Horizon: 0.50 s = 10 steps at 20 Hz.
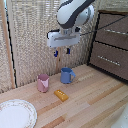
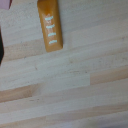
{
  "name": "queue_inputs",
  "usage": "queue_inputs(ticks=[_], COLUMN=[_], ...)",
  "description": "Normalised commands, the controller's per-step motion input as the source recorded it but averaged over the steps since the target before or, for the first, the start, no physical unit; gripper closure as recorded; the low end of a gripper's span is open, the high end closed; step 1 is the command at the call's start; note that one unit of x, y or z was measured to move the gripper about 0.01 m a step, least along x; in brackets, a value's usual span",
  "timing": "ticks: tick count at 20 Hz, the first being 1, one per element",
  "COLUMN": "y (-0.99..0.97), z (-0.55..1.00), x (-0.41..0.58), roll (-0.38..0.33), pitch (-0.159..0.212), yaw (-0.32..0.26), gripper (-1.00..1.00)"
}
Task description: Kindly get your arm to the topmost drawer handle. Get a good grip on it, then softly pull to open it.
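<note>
You have the arm (image 1: 74, 14) in the upper middle of the exterior frame, its pincer (image 1: 62, 51) hanging above the table (image 1: 95, 102), apart from everything on it. Below it, mid-frame, two mugs stand side by side: one mug (image 1: 67, 75) to the exterior view's right, the other mug (image 1: 43, 82) to its left. A small bar (image 1: 61, 95) lies in front of them, between the two. A plate (image 1: 16, 113) sits in the lower left corner. The drawer cabinet (image 1: 110, 47) stands at the right edge, with the topmost drawer handle (image 1: 115, 32) high up, well apart from the pincer.
</note>
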Motion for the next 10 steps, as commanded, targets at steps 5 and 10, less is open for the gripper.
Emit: queue_inputs(ticks=[5,10], y=[-0.24,-0.3], z=[0.74,0.53], x=[-0.005,-0.015], roll=[-0.116,-0.191], pitch=[-0.06,-0.074], yaw=[0.096,0.099], gripper=[-1.0,-1.0])
